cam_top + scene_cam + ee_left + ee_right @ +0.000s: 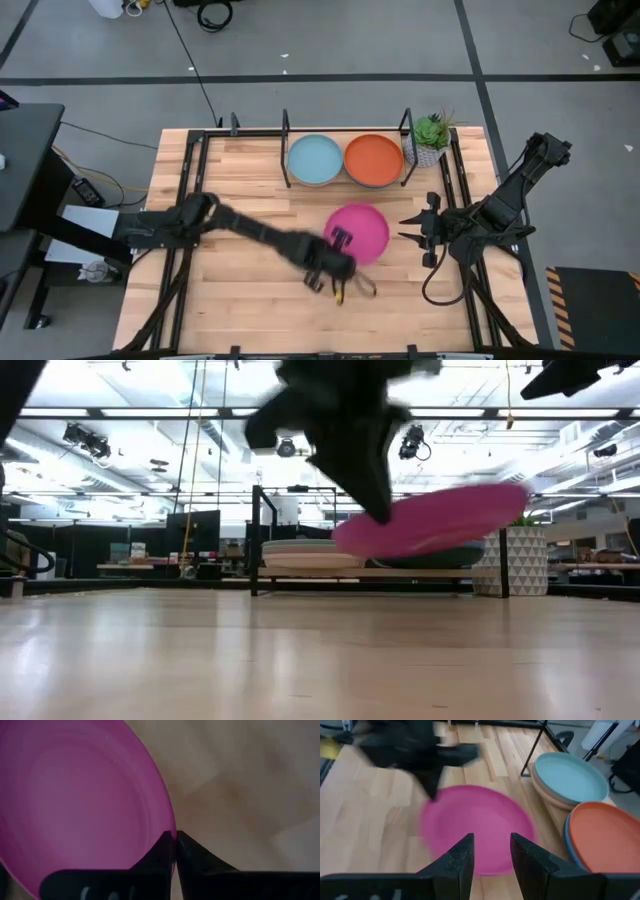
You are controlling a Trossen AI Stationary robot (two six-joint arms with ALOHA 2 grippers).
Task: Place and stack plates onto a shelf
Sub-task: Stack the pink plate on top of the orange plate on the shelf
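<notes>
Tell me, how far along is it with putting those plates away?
Most looks done: two stacks sit on the shelf, topped by a light teal plate and an orange plate, with other plates' edges showing beneath. In hand: the left tool grips the pink plate by its rim, lifted off the table. Left: setting it on a stack. The right tool waits open nearby.

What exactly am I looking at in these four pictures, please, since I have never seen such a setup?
Two dark robot arms work at a wooden table. One picture looks straight down, one looks level across the tabletop, and two come from cameras on the arms' wrists. The left end effector is shut on the rim of a pink plate, held tilted above the table. The right end effector waits open beside it. On the shelf behind stand two plate stacks, topped light teal and orange, beside a potted plant.
</notes>
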